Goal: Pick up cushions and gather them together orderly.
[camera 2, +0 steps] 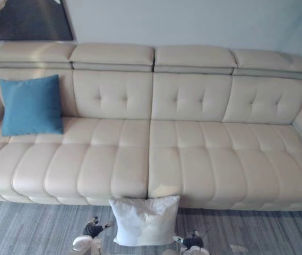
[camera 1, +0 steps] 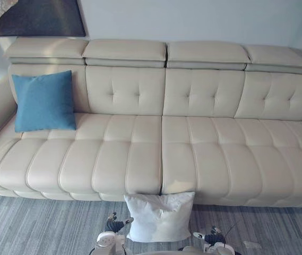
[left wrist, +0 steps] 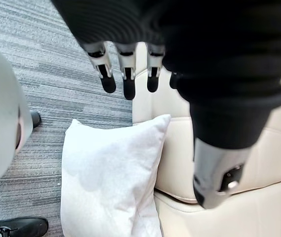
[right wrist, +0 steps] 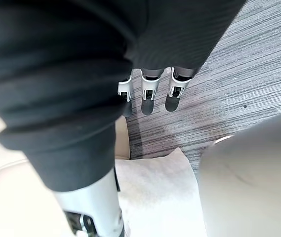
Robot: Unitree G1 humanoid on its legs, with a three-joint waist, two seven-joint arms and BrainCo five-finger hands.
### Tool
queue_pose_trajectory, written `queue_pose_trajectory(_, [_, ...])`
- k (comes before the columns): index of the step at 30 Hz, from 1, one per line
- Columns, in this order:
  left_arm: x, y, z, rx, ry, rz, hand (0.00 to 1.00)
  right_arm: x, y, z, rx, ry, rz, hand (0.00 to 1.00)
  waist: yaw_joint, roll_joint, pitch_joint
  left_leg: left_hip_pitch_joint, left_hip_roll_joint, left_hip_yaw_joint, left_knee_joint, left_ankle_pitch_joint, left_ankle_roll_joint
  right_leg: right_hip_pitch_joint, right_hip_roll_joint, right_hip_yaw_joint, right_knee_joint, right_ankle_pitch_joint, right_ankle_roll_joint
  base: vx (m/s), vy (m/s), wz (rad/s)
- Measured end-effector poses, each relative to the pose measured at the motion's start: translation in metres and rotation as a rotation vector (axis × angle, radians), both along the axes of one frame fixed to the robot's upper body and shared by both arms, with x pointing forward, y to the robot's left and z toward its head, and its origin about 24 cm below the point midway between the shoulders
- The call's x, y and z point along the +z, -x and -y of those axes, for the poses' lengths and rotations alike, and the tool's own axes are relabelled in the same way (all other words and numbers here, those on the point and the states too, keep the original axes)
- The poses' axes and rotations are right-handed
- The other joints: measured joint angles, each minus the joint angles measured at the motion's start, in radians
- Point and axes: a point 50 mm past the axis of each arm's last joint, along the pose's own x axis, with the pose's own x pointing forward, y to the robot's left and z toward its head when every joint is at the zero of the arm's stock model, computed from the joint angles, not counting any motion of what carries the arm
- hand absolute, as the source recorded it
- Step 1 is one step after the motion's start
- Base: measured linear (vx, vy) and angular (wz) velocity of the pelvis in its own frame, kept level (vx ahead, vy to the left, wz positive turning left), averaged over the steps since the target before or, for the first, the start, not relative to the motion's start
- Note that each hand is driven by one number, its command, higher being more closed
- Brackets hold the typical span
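A white cushion [camera 1: 160, 217] stands on the grey carpet, leaning against the front of the cream sofa [camera 1: 204, 154] near its middle seam. A blue cushion [camera 1: 43, 100] rests upright against the sofa's left backrest. My left hand [camera 1: 114, 224] hangs just left of the white cushion, fingers [left wrist: 125, 74] straight and holding nothing. My right hand [camera 1: 208, 238] hangs just right of the cushion, its fingers [right wrist: 149, 94] also straight and empty. The white cushion [left wrist: 105, 177] shows past the left hand, and the same cushion [right wrist: 160, 197] shows below the right hand.
Grey striped carpet [camera 1: 39, 228] runs along the sofa's front. A dark picture [camera 1: 34, 16] hangs on the wall at the upper left. A black shoe [left wrist: 12, 228] shows on the carpet in the left wrist view.
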Motion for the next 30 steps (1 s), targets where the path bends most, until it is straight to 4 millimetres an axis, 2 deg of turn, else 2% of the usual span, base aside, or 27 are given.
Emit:
queue_pose_trajectory(2, [0.007,-0.018,-0.005,0.018,-0.012,0.05,0.0,0.005,-0.015,0.001,-0.009,0.014,0.037,0.0,0.001,-0.008,0.047,-0.094,0.011,-0.025,0.098,-0.012,0.013,-0.096,-0.004,-0.002,0.103,-0.02,-0.009,-0.06,-0.069,0.15])
queue_pose_trajectory(3, [0.015,-0.036,-0.008,0.033,-0.024,0.101,0.0,0.011,-0.032,0.003,-0.019,0.022,0.081,0.0,0.004,-0.008,0.095,-0.196,0.033,-0.031,0.204,-0.027,0.029,-0.185,-0.003,-0.002,0.183,-0.036,-0.021,-0.14,-0.082,0.09])
queue_pose_trajectory(4, [0.019,-0.043,-0.01,0.046,-0.03,0.124,0.0,0.014,-0.039,0.005,-0.026,0.025,0.103,0.0,0.005,-0.008,0.112,-0.245,0.042,-0.039,0.249,-0.032,0.033,-0.228,-0.003,-0.002,0.218,-0.042,-0.023,-0.24,-0.119,0.03])
queue_pose_trajectory(5, [0.03,-0.06,-0.016,0.06,-0.044,0.183,0.0,0.022,-0.058,0.008,-0.028,0.038,0.155,0.0,0.007,-0.008,0.159,-0.336,0.061,-0.058,0.339,-0.054,0.031,-0.308,0.002,-0.002,0.291,-0.069,-0.031,-0.21,-0.1,0.01])
queue_pose_trajectory(7, [0.044,-0.081,-0.023,0.078,-0.065,0.253,0.0,0.035,-0.078,0.013,-0.053,0.054,0.23,0.0,0.008,-0.007,0.199,-0.43,0.079,-0.08,0.42,-0.096,0.025,-0.406,0.003,-0.002,0.378,-0.103,-0.04,-0.22,-0.087,0.0])
queue_pose_trajectory(8, [0.054,-0.094,-0.028,0.092,-0.076,0.303,0.0,0.044,-0.09,0.018,-0.062,0.069,0.277,0.0,0.007,-0.009,0.21,-0.499,0.09,-0.086,0.466,-0.12,0.015,-0.479,0.003,-0.001,0.432,-0.122,-0.044,-0.28,-0.101,-0.01])
queue_pose_trajectory(9, [0.074,-0.117,-0.035,0.106,-0.087,0.388,0.0,0.059,-0.11,0.026,-0.089,0.082,0.349,0.0,0.007,-0.012,0.237,-0.602,0.099,-0.102,0.538,-0.139,0.009,-0.577,0.003,0.004,0.497,-0.146,-0.046,-0.22,-0.082,-0.02])
queue_pose_trajectory(11, [0.09,-0.133,-0.04,0.117,-0.096,0.452,0.0,0.071,-0.126,0.031,-0.104,0.09,0.4,0.0,0.004,-0.012,0.272,-0.657,0.106,-0.116,0.581,-0.144,0.012,-0.628,0.002,0.002,0.532,-0.148,-0.048,-0.21,-0.058,0.01])
queue_pose_trajectory(13, [0.118,-0.16,-0.048,0.147,-0.113,0.554,0.0,0.096,-0.152,0.037,-0.138,0.105,0.502,0.0,0.001,-0.015,0.279,-0.803,0.109,-0.136,0.639,-0.147,0.025,-0.768,-0.003,0.003,0.587,-0.149,-0.05,-0.23,-0.061,0.1])
queue_pose_trajectory(15, [0.141,-0.178,-0.055,0.159,-0.122,0.626,0.0,0.117,-0.174,0.038,-0.161,0.094,0.581,0.0,-0.002,-0.018,0.313,-0.875,0.112,-0.141,0.674,-0.141,0.029,-0.841,-0.005,0.008,0.621,-0.143,-0.057,-0.16,-0.045,0.03])
queue_pose_trajectory(18, [0.179,-0.203,-0.065,0.193,-0.141,0.741,0.0,0.161,-0.212,0.037,-0.173,0.092,0.723,0.0,-0.009,-0.021,0.353,-1.012,0.127,-0.148,0.731,-0.133,0.033,-0.977,-0.004,0.012,0.674,-0.129,-0.076,-0.11,-0.042,-0.01])
queue_pose_trajectory(19, [0.193,-0.212,-0.065,0.192,-0.139,0.782,0.0,0.182,-0.225,0.036,-0.169,0.096,0.792,0.0,-0.013,-0.021,0.376,-1.057,0.13,-0.156,0.751,-0.13,0.03,-1.016,-0.003,0.011,0.693,-0.128,-0.076,-0.07,-0.061,0.06])
queue_pose_trajectory(23, [0.246,-0.24,-0.054,0.162,-0.126,0.931,0.0,0.258,-0.264,0.02,-0.149,0.06,1.023,0.0,-0.022,-0.029,0.412,-1.216,0.141,-0.166,0.81,-0.124,0.027,-1.18,-0.001,0.015,0.752,-0.125,-0.081,-0.05,-0.054,0.0])
queue_pose_trajectory(24, [0.262,-0.247,-0.047,0.148,-0.113,0.974,0.0,0.281,-0.273,0.012,-0.131,0.059,1.092,0.0,-0.023,-0.028,0.418,-1.255,0.142,-0.168,0.822,-0.125,0.027,-1.219,-0.001,0.017,0.767,-0.125,-0.081,-0.03,-0.044,0.0])
queue_pose_trajectory(25, [0.267,-0.25,-0.045,0.143,-0.108,0.986,0.0,0.29,-0.276,0.009,-0.121,0.058,1.114,0.0,-0.026,-0.028,0.418,-1.269,0.143,-0.169,0.827,-0.125,0.027,-1.233,-0.001,0.017,0.772,-0.125,-0.081,-0.03,-0.031,0.02])
queue_pose_trajectory(26, [0.281,-0.255,-0.037,0.123,-0.109,1.023,0.0,0.308,-0.282,-0.001,-0.098,0.049,1.164,0.0,-0.03,-0.029,0.428,-1.291,0.143,-0.173,0.835,-0.125,0.027,-1.256,-0.001,0.016,0.782,-0.125,-0.082,0.0,0.0,0.0])
queue_pose_trajectory(28, [0.296,-0.261,-0.027,0.093,-0.111,1.062,0.0,0.324,-0.286,-0.01,-0.077,0.042,1.203,0.0,-0.031,-0.028,0.431,-1.312,0.145,-0.179,0.842,-0.124,0.027,-1.275,-0.001,0.011,0.788,-0.125,-0.081,-0.04,-0.027,0.02])
queue_pose_trajectory(29, [0.308,-0.264,-0.02,0.068,-0.11,1.096,1.0,0.338,-0.288,-0.019,-0.063,0.024,1.244,1.0,-0.031,-0.028,0.431,-1.328,0.144,-0.184,0.845,-0.124,0.026,-1.289,-0.002,0.01,0.794,-0.125,-0.081,-0.06,-0.032,0.04])
queue_pose_trajectory(30, [0.317,-0.265,-0.014,0.055,-0.108,1.128,1.0,0.344,-0.288,-0.026,-0.061,0.004,1.27,1.0,-0.031,-0.027,0.431,-1.338,0.143,-0.187,0.845,-0.122,0.023,-1.298,-0.002,0.008,0.795,-0.125,-0.081,-0.05,-0.025,0.05])
